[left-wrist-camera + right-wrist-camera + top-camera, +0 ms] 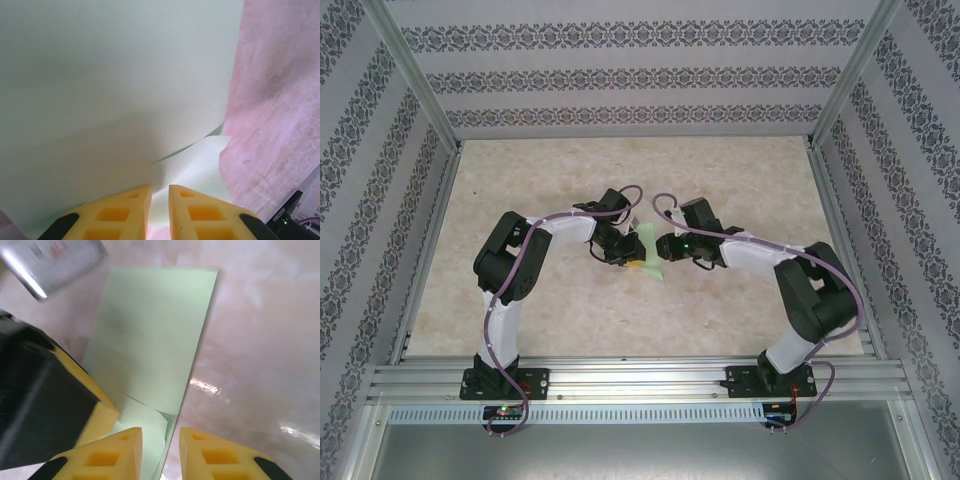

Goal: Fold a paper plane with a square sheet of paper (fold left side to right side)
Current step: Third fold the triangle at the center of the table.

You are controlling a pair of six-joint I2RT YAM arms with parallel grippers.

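Both arms fold inward, wrists angled down onto the thin pale mint-green sheet of paper (649,256). Left gripper (160,194): jaws narrowly parted, tips on the sheet. Right gripper (161,436): jaws slightly spread, straddling the sheet's edge.

There was one sheet of paper (647,252) on the one bench (740,180). Two arms stood at its near edge, one left arm (505,270) and one right arm (810,290). Each carried a single pincer, two in all: the left pincer (160,195) and the right pincer (160,437). Each pincer had two yellow fingers (120,450), four together. Two purple cables (528,390) ran along the arms, one apiece. Three patterned walls (620,75) and two slanting metal posts (410,70) enclosed the bench.
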